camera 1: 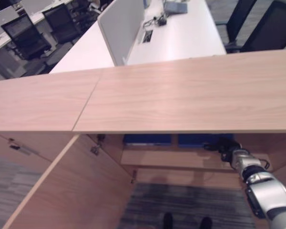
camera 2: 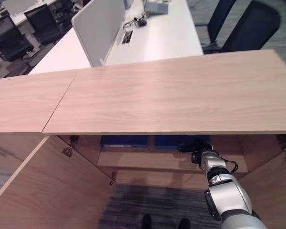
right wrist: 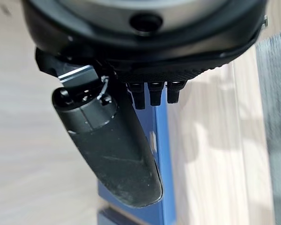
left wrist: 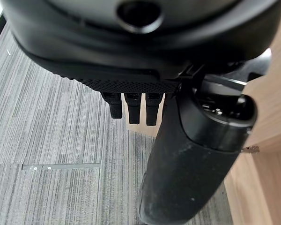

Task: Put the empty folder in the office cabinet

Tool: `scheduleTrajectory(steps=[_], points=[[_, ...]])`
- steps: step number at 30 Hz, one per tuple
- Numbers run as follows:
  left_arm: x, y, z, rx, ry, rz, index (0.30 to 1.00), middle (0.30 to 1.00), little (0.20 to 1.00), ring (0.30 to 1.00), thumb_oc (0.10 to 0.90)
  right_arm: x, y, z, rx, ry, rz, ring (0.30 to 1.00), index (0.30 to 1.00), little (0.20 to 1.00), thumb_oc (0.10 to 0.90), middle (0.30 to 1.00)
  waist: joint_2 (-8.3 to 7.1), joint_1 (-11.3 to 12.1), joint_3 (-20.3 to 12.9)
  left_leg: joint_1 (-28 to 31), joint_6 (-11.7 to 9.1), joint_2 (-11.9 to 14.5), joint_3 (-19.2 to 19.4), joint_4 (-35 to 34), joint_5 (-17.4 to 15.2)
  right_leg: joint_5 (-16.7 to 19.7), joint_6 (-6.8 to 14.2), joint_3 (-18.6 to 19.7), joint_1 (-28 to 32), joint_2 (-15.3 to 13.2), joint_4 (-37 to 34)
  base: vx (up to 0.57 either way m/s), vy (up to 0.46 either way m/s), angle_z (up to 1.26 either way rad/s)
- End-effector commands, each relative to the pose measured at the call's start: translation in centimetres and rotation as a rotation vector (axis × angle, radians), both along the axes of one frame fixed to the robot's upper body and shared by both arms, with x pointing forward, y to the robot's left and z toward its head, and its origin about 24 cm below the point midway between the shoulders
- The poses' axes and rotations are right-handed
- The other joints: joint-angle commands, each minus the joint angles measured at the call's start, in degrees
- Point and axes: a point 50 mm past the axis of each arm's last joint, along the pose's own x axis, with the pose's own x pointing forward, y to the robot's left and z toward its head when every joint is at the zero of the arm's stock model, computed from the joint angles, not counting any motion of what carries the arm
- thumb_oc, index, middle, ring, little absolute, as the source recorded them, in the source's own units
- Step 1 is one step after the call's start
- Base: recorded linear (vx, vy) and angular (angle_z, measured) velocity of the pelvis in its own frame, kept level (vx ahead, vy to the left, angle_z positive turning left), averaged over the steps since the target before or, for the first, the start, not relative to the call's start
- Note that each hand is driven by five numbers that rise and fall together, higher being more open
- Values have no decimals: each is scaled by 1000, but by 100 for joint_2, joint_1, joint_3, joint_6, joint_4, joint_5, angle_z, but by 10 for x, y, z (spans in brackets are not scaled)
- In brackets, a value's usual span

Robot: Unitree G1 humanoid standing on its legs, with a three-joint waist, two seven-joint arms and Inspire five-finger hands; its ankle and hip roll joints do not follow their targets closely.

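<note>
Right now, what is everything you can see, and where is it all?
Cabinet: one, light wood, in front, door open at the left.
Folders: two, blue, on the shelf inside the cabinet.
Desk: one, white, behind the cabinet, with a white divider.
Chairs: several, black, around the desks.
Carpet: grey, striped, on the floor.
Right hand: dark, reaching into the cabinet beside a folder.
Left hand: dark, hanging over the carpet.

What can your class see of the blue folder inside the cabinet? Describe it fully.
The blue folder shows as a flat, dark blue band on the wooden shelf inside the open cabinet, mostly hidden under the top. A second blue piece lies beside it. The right hand reaches in at its end; the right wrist view shows a blue edge past the thumb. Whether they touch is unclear.
</note>
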Motion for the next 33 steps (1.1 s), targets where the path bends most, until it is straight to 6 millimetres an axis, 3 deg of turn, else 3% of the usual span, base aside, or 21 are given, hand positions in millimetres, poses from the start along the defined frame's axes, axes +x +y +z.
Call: scheduleTrajectory(steps=[1, 5, 12, 17, 19, 20, 22, 24, 26, 29, 30, 33], points=[[-14, 31, 7, 118, 51, 15, 900, 900, 900, 900, 800, 20, 4, 30, -69, -144, 55, 900, 900, 900, 800, 900, -315, 114, -295, 286, 63, -156, -7, -38, -824, -27, 479, -414, 20, -334, -83, 1, -11, -34], [-15, 31, 6, 111, 51, 17, 900, 900, 900, 900, 800, 15, 6, 20, -83, -98, 69, 900, 900, 900, 800, 900, -472, 104, -353, 387, 63, -113, 45, -38, -878, -10, 483, -369, 83, -289, -105, -3, -21, -19], [-11, 34, 7, 112, 56, -13, 900, 900, 900, 900, 800, 4, 2, 2, -175, 70, 147, 900, 900, 900, 800, 900, -610, 131, -413, 438, 66, -100, 54, -38, -902, 10, 485, -362, 106, -300, -84, -2, -3, -1], [-2, 37, 9, 105, 59, -97, 900, 900, 900, 900, 800, 7, 15, -1, -450, 302, 486, 900, 900, 900, 800, 900, -728, 239, -425, 461, 79, -100, 23, -38, -879, 36, 486, -405, 101, -312, -40, -46, 2, 3], [-1, 37, 9, 103, 65, -111, 900, 900, 900, 900, 800, 5, 21, -6, -476, 334, 541, 900, 900, 900, 800, 900, -739, 238, -428, 469, 81, -98, 10, -38, -876, 37, 484, -410, 107, -315, -27, -20, 19, 0], [2, 35, 9, 99, 79, -137, 900, 900, 900, 900, 800, -3, 33, -22, -531, 404, 656, 900, 900, 900, 800, 900, -774, 226, -420, 499, 89, -90, -7, -38, -871, 39, 489, -416, 123, -315, 10, -32, 30, 0], [2, 34, 8, 97, 89, -146, 900, 900, 900, 900, 800, -7, 37, -28, -531, 415, 679, 900, 900, 900, 800, 900, -792, 209, -425, 515, 94, -83, -9, -38, -874, 38, 489, -415, 132, -312, 21, -19, 18, 0], [6, 34, 8, 99, 100, -152, 900, 900, 900, 900, 800, -25, 52, -53, -504, 459, 743, 900, 900, 900, 800, 900, -831, 151, -411, 542, 107, -72, 2, -38, -874, 46, 487, -377, 131, -301, 46, -45, 56, 0], [5, 33, 7, 92, 120, -156, 900, 900, 900, 900, 800, -57, 65, -84, -398, 500, 773, 900, 900, 900, 800, 900, -888, 7, -373, 586, 133, -63, 59, -38, -896, 76, 492, -286, 111, -263, 54, -46, 77, -3], [1, 33, 7, 83, 132, -147, 900, 900, 900, 900, 800, -87, 75, -107, -222, 481, 701, 900, 900, 900, 800, 900, -984, -189, -276, 601, 147, -30, 173, -38, -904, 117, 499, -164, 53, -207, 79, -32, 33, -23], [1, 33, 7, 83, 133, -147, 900, 900, 900, 900, 800, -87, 75, -107, -221, 481, 701, 900, 900, 900, 800, 900, -985, -185, -279, 601, 147, -30, 176, -38, -905, 117, 499, -160, 51, -207, 80, -38, 17, -33], [-3, 37, 7, 99, 165, -159, 900, 900, 900, 900, 800, -117, 77, -125, -7, 434, 494, 900, 900, 900, 800, 900, -1069, -473, -139, 622, 158, 51, 397, -38, -930, 205, 537, -45, -111, -155, 202, -45, 15, -44]])
